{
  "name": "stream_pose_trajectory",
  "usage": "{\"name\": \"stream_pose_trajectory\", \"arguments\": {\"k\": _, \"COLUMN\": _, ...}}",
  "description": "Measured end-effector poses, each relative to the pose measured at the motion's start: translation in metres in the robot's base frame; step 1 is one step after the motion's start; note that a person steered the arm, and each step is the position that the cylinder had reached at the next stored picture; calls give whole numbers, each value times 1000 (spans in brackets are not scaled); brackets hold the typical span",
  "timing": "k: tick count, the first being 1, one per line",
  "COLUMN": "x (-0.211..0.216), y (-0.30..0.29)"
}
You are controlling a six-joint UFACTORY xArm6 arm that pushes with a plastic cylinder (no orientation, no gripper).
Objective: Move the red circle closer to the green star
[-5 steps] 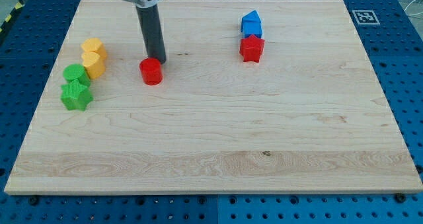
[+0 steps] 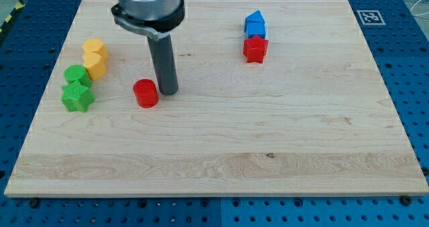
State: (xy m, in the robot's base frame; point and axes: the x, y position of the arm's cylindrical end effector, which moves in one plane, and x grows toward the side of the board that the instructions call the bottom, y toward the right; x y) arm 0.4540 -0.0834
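The red circle (image 2: 145, 93) lies on the wooden board (image 2: 268, 133) at the left centre. My tip (image 2: 167, 92) rests on the board right against the red circle's right side. The green star (image 2: 78, 97) sits near the board's left edge, well to the left of the red circle, with a gap between them.
A green round block (image 2: 76, 74) touches the green star's top. Two yellow blocks (image 2: 95, 57) stand just above and right of it. A blue block (image 2: 255, 23) and a red star (image 2: 255, 49) sit together at the upper right.
My tip has moved down and slightly right, from above the red circle to its right side. The red circle has slid down and a little left, nearer the green star.
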Motion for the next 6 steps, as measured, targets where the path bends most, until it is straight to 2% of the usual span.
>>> {"name": "stream_pose_trajectory", "arguments": {"k": 6, "x": 10, "y": -63}}
